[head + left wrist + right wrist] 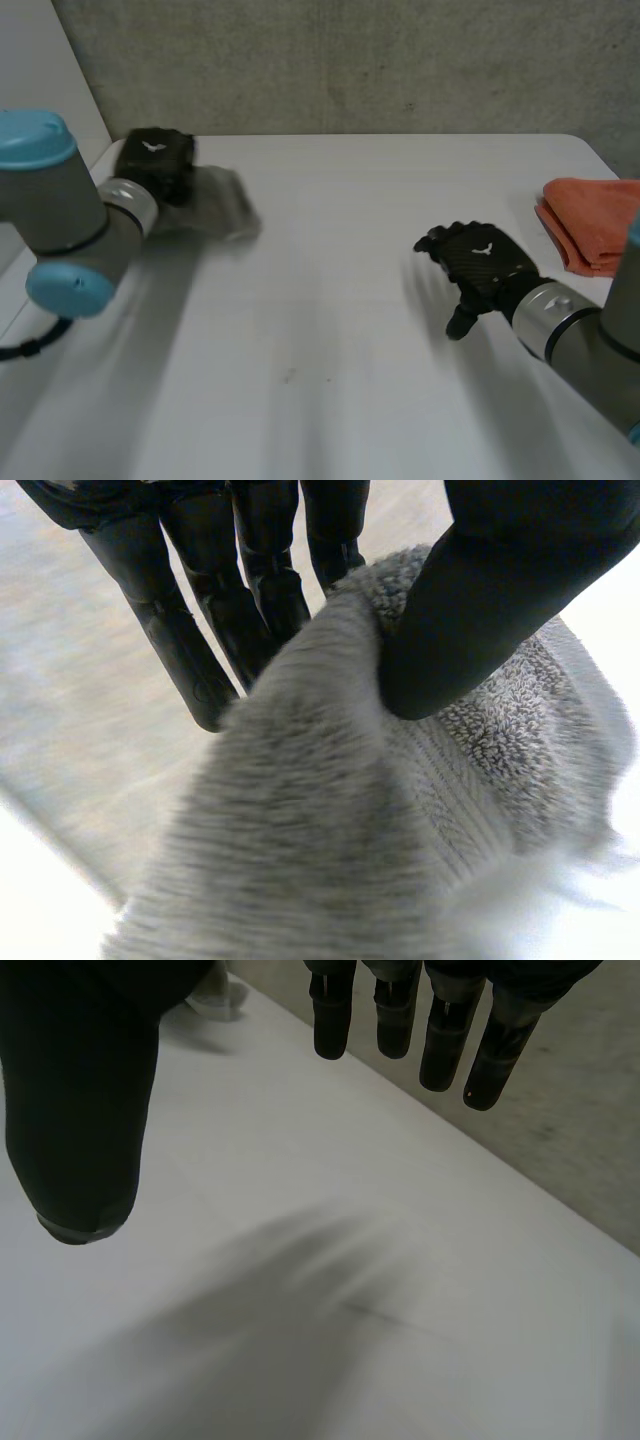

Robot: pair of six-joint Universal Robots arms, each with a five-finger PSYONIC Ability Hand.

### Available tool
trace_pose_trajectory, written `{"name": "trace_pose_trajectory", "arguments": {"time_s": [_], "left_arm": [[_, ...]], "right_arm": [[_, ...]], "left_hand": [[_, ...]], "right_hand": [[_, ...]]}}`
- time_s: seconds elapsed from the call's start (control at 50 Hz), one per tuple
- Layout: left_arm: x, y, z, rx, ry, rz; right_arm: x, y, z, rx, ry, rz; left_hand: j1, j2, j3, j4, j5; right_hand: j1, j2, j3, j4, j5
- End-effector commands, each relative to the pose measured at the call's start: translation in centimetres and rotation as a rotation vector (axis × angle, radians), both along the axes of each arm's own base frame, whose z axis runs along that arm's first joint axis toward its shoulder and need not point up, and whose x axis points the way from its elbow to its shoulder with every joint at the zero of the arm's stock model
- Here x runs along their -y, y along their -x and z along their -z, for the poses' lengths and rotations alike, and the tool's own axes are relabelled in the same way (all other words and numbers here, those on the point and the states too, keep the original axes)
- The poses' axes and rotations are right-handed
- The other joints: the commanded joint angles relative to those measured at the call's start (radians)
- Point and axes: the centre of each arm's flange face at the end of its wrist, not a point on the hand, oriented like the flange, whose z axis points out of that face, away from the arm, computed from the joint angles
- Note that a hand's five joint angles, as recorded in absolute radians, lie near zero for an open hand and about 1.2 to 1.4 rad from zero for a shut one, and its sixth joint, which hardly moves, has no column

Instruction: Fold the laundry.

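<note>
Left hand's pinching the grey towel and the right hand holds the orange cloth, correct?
No: the right hand is open and holds nothing, as the right wrist view shows. The orange cloth lies apart from it. The left hand does pinch the grey towel.

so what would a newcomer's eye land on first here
At the far left of the white table, the left hand pinches a grey towel between thumb and fingers; its wrist view shows the terry pile close up. The right hand hovers open above bare tabletop. A folded orange cloth lies beyond it at the table's right edge.
</note>
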Motion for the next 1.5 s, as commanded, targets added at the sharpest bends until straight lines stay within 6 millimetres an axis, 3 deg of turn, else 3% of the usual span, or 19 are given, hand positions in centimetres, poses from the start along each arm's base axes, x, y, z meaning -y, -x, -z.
{"name": "trace_pose_trajectory", "arguments": {"time_s": [0.02,0.04,0.08,0.1,0.16,0.26,0.32,0.34,0.4,0.54,0.64,0.76,0.86,0.94,1.02,1.18,1.28,1.5], "left_arm": [[-12.2,6.1,0.3,-0.131,-0.188,0.402],[-14.2,7.1,0.8,-0.133,-0.217,0.462],[-15.3,7.7,1.1,-0.125,-0.227,0.491],[-15.6,7.8,1.1,-0.122,-0.228,0.499],[-15.4,7.9,1.1,-0.118,-0.220,0.480],[-13.3,7.1,-0.1,-0.133,-0.175,0.399],[-10.3,4.6,-1.6,-0.156,-0.133,0.288],[-8.9,2.9,-2.1,-0.162,-0.122,0.228],[-7.8,1.3,-2.3,-0.158,-0.128,0.175],[-6.3,-0.8,-1.3,-0.092,-0.161,0.101],[-4.6,-2.8,1.2,0.040,-0.187,0.064],[-5.2,-2.6,4.6,0.214,-0.269,0.098],[-6.0,-3.3,5.7,0.237,-0.339,0.072],[-5.5,-4.8,5.0,0.227,-0.322,0.016],[-5.7,-6.3,4.4,0.202,-0.315,-0.027],[-7.7,-6.8,3.0,0.139,-0.247,-0.046],[-9.1,-6.9,2.2,0.120,-0.209,-0.036],[-10.4,-6.7,2.1,0.069,-0.203,0.015]], "right_arm": [[2.2,2.1,-0.8,0.014,0.021,0.091],[2.4,2.3,-0.9,0.014,0.026,0.100],[2.5,2.4,-1.0,0.014,0.026,0.103],[2.5,2.4,-0.9,0.013,0.024,0.105],[2.5,2.4,-0.9,0.011,0.026,0.104],[2.4,2.3,-0.9,0.014,0.019,0.098],[2.3,2.1,-1.0,0.013,0.022,0.087],[2.4,2.1,-1.1,0.013,0.027,0.087],[2.3,1.8,-1.3,0.013,0.033,0.079],[-0.7,-1.0,-2.2,0.008,-0.037,-0.033],[-3.0,-3.4,-1.8,0.007,-0.136,-0.107],[-4.2,-4.8,0.2,-0.014,-0.181,-0.146],[-4.6,-5.7,0.3,0.003,-0.126,-0.174],[-5.1,-7.5,0.7,0.014,-0.123,-0.221],[-3.7,-9.3,0.7,0.064,-0.148,-0.205],[-0.2,-12.4,0.8,0.153,-0.290,-0.150],[2.0,-14.0,2.1,0.142,-0.322,-0.136],[3.9,-15.6,5.1,0.110,-0.350,-0.108]], "left_hand": [[0.304,0.205,0.210,0.198,0.279],[0.098,-0.001,0.004,-0.008,0.073],[-0.520,-0.620,-0.615,-0.626,-0.546],[-0.700,-0.800,-0.795,-0.806,-0.726],[-0.917,-1.017,-1.012,-1.023,-0.943],[-0.917,-1.017,-1.012,-1.023,-0.943],[-0.911,-1.010,-1.005,-1.017,-0.936],[-0.908,-1.008,-1.002,-1.014,-0.933],[-0.905,-1.005,-0.999,-1.011,-0.930],[-0.884,-0.984,-0.979,-0.990,-0.910],[-0.855,-0.955,-0.949,-0.961,-0.880],[-0.782,-0.881,-0.876,-0.887,-0.807],[-0.779,-0.878,-0.873,-0.884,-0.804],[-0.779,-0.878,-0.873,-0.884,-0.804],[-0.779,-0.878,-0.873,-0.884,-0.804],[-0.782,-0.881,-0.876,-0.887,-0.807],[-0.793,-0.893,-0.888,-0.899,-0.819],[-0.796,-0.896,-0.891,-0.902,-0.822]], "right_hand": [[-0.027,-0.041,-0.039,-0.055,-0.053],[-0.027,-0.041,-0.039,-0.055,-0.053],[-0.027,-0.041,-0.039,-0.055,-0.053],[-0.027,-0.041,-0.039,-0.055,-0.053],[-0.027,-0.041,-0.039,-0.055,-0.053],[-0.027,-0.041,-0.039,-0.055,-0.053],[-0.027,-0.041,-0.039,-0.055,-0.053],[-0.027,-0.041,-0.039,-0.055,-0.053],[-0.027,-0.041,-0.039,-0.055,-0.053],[-0.027,-0.041,-0.039,-0.055,-0.053],[-0.027,-0.041,-0.039,-0.055,-0.053],[-0.027,-0.041,-0.039,-0.055,-0.053],[-0.027,-0.041,-0.039,-0.055,-0.053],[-0.027,-0.041,-0.039,-0.055,-0.053],[-0.027,-0.041,-0.039,-0.055,-0.053],[-0.027,-0.041,-0.039,-0.055,-0.053],[-0.027,-0.041,-0.039,-0.055,-0.053],[0.150,0.136,0.138,0.123,0.124]]}}
